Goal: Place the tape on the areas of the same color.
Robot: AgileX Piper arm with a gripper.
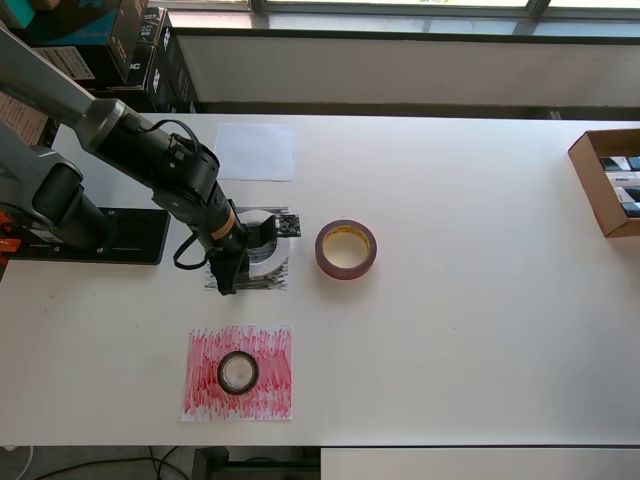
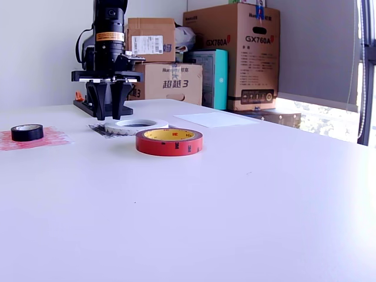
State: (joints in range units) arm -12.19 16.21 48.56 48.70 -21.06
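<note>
The white tape ring [image 2: 136, 125] lies flat on the black-scribbled sheet [image 1: 272, 281], partly hidden under the arm in the overhead view [image 1: 271, 263]. My gripper [image 2: 111, 117] points straight down at the ring's exterior-view left side, jaws drawn narrow across the ring's wall; it also shows in the overhead view [image 1: 238, 270]. The dark-red tape roll [image 1: 346, 249] lies on the bare table to the overhead view's right of that sheet. The small black tape [image 1: 238, 372] sits on the red-scribbled sheet [image 1: 270, 395]. The plain white sheet [image 1: 256, 151] is bare.
The arm's black base plate [image 1: 120, 236] is at the overhead view's left. An open cardboard box [image 1: 590, 170] sits at the right table edge. Stacked cardboard boxes [image 2: 235, 56] stand behind the table in the exterior view.
</note>
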